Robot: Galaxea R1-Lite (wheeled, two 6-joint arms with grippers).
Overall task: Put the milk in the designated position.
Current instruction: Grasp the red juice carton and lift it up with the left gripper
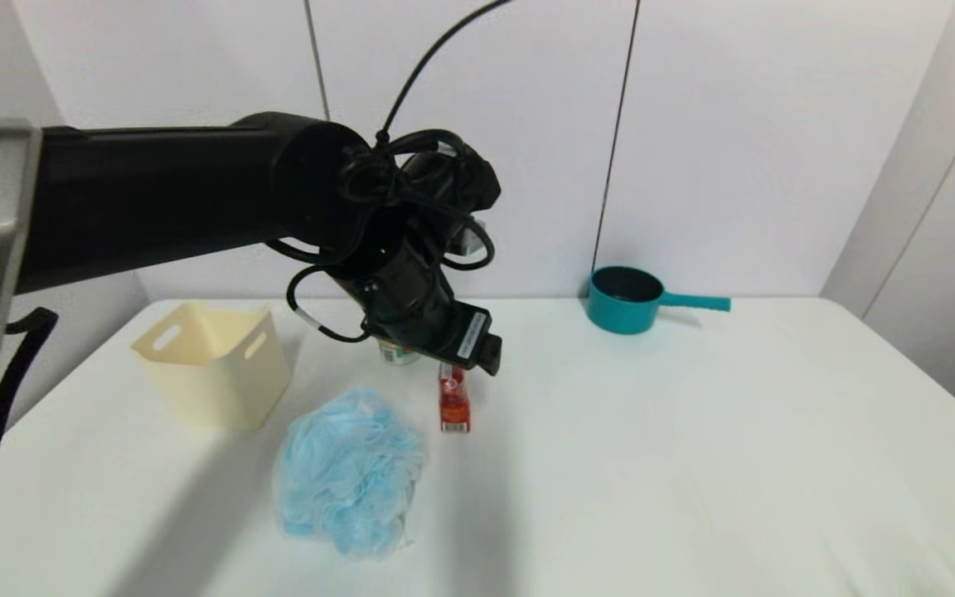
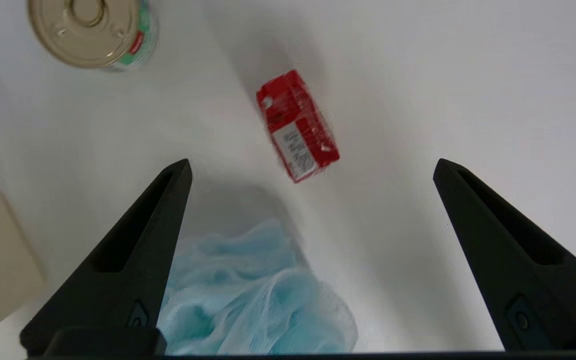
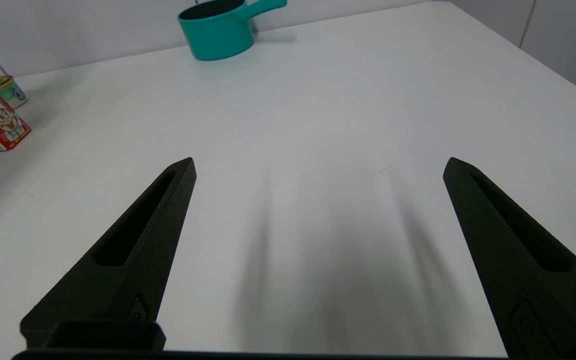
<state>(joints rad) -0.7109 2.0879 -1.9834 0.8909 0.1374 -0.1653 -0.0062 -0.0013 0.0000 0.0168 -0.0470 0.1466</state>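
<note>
Mid-table, just right of the sponge (image 1: 349, 473), the milk (image 1: 454, 401) stands free, tin (image 2: 93, 31) just behind. Left gripper (image 2: 310, 172) hovers above it, fingers wide, empty. Right gripper (image 3: 318, 170) idle, also wide. Risk: slim carton tips if one finger touches first.

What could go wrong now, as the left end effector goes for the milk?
The milk stands slim and upright, so a finger of the open left end effector might tip it. The tin can and blue mesh sponge sit close by and might be nudged.
</note>
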